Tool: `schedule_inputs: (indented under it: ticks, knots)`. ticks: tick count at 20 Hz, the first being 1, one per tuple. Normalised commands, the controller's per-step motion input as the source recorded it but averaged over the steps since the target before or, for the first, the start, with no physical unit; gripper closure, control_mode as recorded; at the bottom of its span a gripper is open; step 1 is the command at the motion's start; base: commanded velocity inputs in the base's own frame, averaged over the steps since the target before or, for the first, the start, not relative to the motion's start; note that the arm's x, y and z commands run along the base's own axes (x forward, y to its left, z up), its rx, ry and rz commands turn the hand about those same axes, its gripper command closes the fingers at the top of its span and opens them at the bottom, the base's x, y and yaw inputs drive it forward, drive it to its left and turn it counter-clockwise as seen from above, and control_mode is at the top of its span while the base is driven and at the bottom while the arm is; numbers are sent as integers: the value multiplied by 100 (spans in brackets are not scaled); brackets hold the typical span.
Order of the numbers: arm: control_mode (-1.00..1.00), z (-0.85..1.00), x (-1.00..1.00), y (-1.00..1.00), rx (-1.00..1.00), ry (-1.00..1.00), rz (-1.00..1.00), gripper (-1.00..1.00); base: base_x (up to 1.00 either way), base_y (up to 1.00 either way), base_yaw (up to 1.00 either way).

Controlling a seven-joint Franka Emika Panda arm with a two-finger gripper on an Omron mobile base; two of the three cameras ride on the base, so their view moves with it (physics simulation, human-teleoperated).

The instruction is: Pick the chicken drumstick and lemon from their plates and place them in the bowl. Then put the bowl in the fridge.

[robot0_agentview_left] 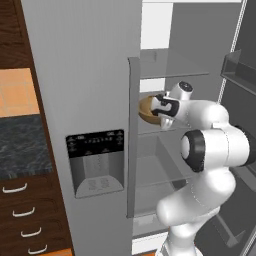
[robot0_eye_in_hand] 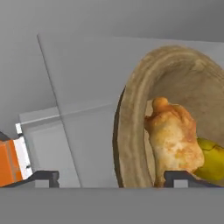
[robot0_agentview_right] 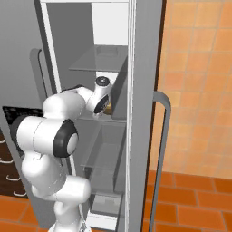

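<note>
Left base view: the fridge (robot0_agentview_left: 85, 100) stood with its right-hand compartment open, glass shelves (robot0_agentview_left: 172, 67) exposed and the left door shut, a black dispenser panel (robot0_agentview_left: 96, 162) set in it. The arm reached into the open compartment at mid height. The hand (robot0_agentview_left: 161, 107) was at the near edge of a shelf, touching the bowl (robot0_agentview_left: 148, 111), which sat just right of the vertical door handle (robot0_agentview_left: 133, 135). Dark wooden drawers (robot0_agentview_left: 22, 215) lay to the left of the fridge.

Right base view: the arm entered the compartment from the left. The hand (robot0_agentview_right: 103, 102) was level with a middle shelf, with a small brown patch of the bowl (robot0_agentview_right: 108, 105) showing just beyond it. The open door's edge and its long handle (robot0_agentview_right: 162, 149) stood to the right, against an orange tiled wall (robot0_agentview_right: 199, 68).

Hand view: the bowl (robot0_eye_in_hand: 131, 131) appeared tipped in this rolled view. The chicken drumstick (robot0_eye_in_hand: 173, 140) lay inside it, touching the lemon (robot0_eye_in_hand: 210, 157) at its right. One fingertip (robot0_eye_in_hand: 43, 177) showed outside the bowl's rim and the other inside, beneath the drumstick. The hand was set wide, straddling the rim; whether it was clamped on the rim could not be told.
</note>
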Motion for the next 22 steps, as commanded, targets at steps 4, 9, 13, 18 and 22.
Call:
schedule_inputs:
  ticks: [4, 9, 13, 18, 22]
  knots:
    - [-100, 52, -60, 1, 0, -19, -12, -100, 0, 0, 0]
    - [-100, 72, -88, 0, 3, -3, -19, -100, 0, 0, 0]
    - [-100, 67, -97, 0, 11, 5, -18, -100, 0, 0, 0]
    - [-100, 59, -100, 2, 25, 9, -25, -100, 0, 0, 0]
    - [-100, 35, -100, 33, 17, 5, -33, -100, 0, 0, 0]
